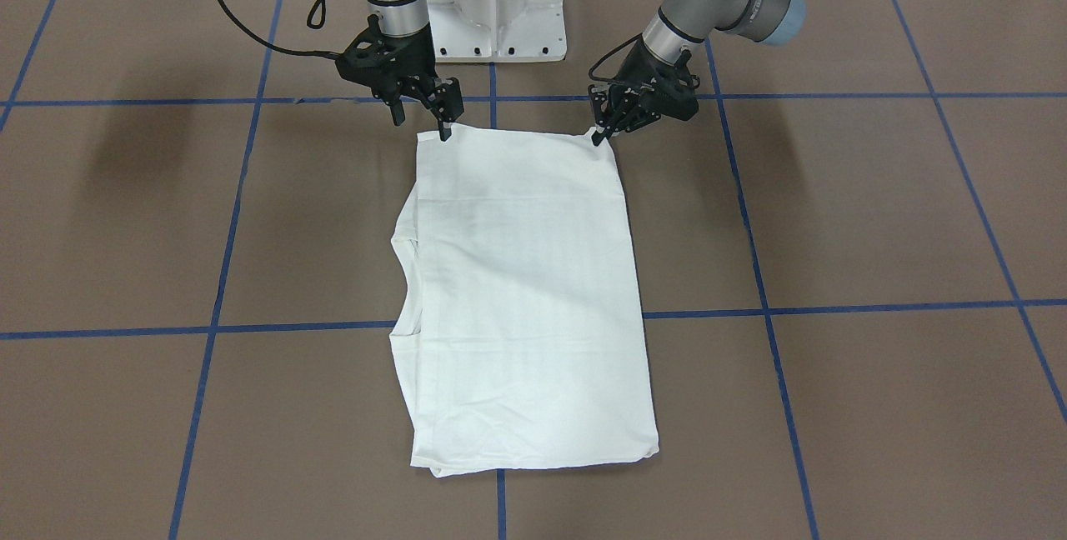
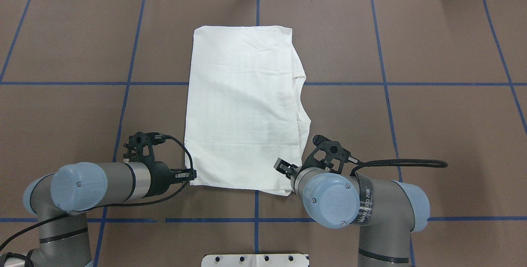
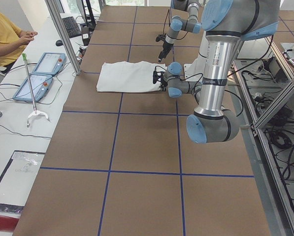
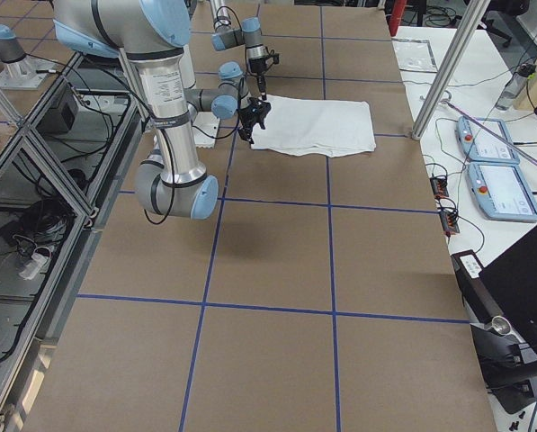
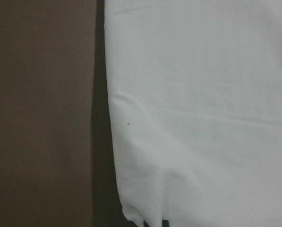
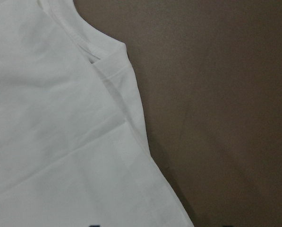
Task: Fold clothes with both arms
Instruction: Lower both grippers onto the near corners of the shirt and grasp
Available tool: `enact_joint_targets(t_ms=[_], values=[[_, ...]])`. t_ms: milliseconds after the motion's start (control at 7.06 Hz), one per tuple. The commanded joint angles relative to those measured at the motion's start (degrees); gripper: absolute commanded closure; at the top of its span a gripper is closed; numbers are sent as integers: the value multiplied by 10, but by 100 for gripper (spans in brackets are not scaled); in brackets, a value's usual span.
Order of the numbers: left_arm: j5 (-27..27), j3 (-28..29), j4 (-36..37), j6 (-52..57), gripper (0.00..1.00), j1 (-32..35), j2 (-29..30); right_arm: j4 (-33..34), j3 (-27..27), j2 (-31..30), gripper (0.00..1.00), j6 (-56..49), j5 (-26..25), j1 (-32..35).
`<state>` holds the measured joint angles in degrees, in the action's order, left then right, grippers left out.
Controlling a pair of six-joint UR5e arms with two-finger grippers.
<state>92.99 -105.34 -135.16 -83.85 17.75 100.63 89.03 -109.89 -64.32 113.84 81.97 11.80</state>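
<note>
The white shirt lies folded into a long flat rectangle on the brown table, its neck opening on the robot's right side. No printed text shows. My left gripper is shut on the shirt's near-left corner, which is pulled up a little. My right gripper is open at the near-right corner, one finger over the hem. In the wrist views only cloth and bare table show.
The white pedestal base stands just behind the shirt's near edge. Blue tape lines grid the table. Off the far side of the table are a seated person and teach pendants.
</note>
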Motion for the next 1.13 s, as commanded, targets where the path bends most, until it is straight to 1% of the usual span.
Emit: enact_joint_targets(t_ms=[0, 142, 567, 850, 992], values=[[0, 0, 0, 0, 100, 0, 1, 35, 41, 34, 15, 43, 4, -9], [0, -1, -1, 0, 100, 0, 0, 51, 42, 48, 14, 45, 6, -12], [0, -1, -2, 1, 100, 0, 0, 51, 44, 52, 12, 52, 6, -34], [0, -1, -3, 1, 100, 1, 0, 50, 88, 86, 12, 58, 5, -35], [1, -1, -3, 1, 100, 2, -1, 50, 90, 88, 15, 58, 5, -35]])
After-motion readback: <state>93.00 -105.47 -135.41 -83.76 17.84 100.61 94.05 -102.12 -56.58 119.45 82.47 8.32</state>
